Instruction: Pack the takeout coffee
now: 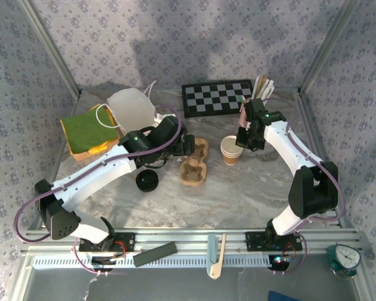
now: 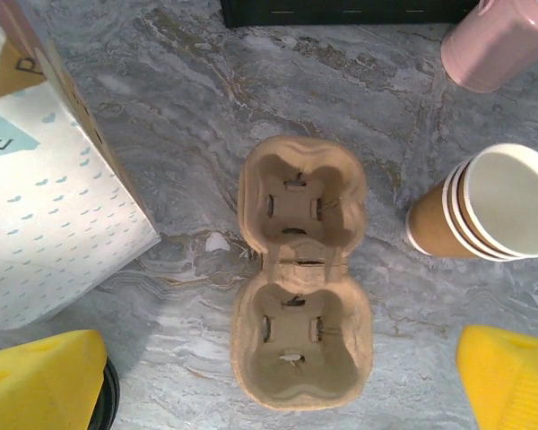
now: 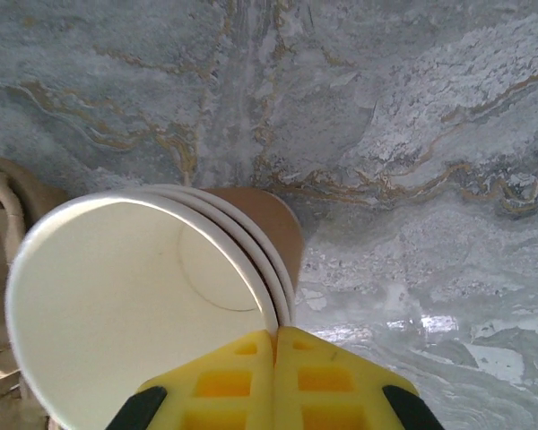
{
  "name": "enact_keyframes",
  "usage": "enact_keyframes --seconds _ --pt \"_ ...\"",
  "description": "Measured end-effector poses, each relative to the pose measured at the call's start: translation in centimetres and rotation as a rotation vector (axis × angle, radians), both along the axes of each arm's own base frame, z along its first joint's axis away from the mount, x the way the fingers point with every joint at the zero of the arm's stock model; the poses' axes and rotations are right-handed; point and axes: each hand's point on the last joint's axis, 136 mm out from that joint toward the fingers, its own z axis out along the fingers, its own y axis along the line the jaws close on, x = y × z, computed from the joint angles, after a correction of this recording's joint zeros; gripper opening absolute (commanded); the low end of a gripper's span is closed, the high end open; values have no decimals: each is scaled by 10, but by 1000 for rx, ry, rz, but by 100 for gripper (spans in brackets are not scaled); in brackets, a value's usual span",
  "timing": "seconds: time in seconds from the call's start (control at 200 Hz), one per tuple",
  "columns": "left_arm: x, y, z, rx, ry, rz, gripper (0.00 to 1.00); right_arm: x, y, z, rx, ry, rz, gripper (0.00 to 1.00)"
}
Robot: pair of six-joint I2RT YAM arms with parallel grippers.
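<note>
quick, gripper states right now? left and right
Left gripper: open, holding nothing, above the pulp tray.
Right gripper: shut on the rim of the paper cup stack.

Cut off: coffee cup (image 3: 117, 296) at right edge; pink cup (image 2: 507, 40) at top; paper bag (image 2: 45, 206) at left.
</note>
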Motion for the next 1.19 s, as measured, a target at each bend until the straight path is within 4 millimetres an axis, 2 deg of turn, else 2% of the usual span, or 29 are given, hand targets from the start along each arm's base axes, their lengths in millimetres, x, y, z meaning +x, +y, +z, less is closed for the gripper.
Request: enact_keyframes --seconds 0.16,0.32,0.585,0.71,0.765,0.825,0.895,0.955,1.109,1.194 --pt "1 -4 0 -5 -5 -13 100 1 -2 22 65 -65 -21 0" --pt "6 -18 -11 -28 32 -44 98 0 -1 36 107 -111 -23 0" --pt "39 -48 -26 -261 145 -53 83 -9 2 26 132 -87 -12 0" --pt "39 -69 -42 -306 207 -95 81 -12 5 25 151 -84 -6 0" --pt "38 -76 -48 -316 233 -107 76 -13 5 27 160 -88 -3 0" --pt "39 -81 -52 -327 250 -118 75 -13 6 31 169 -106 -1 0" --pt "38 -86 -54 -339 263 -126 70 -14 5 34 174 -120 -2 0" --pt "39 -89 -53 -350 268 -132 69 -13 3 35 189 -125 -8 0" --pt "43 -100 -50 -375 276 -150 68 -20 -4 19 191 -98 -37 0" --pt "45 -104 -48 -385 274 -160 60 -23 -6 15 197 -83 -41 0"
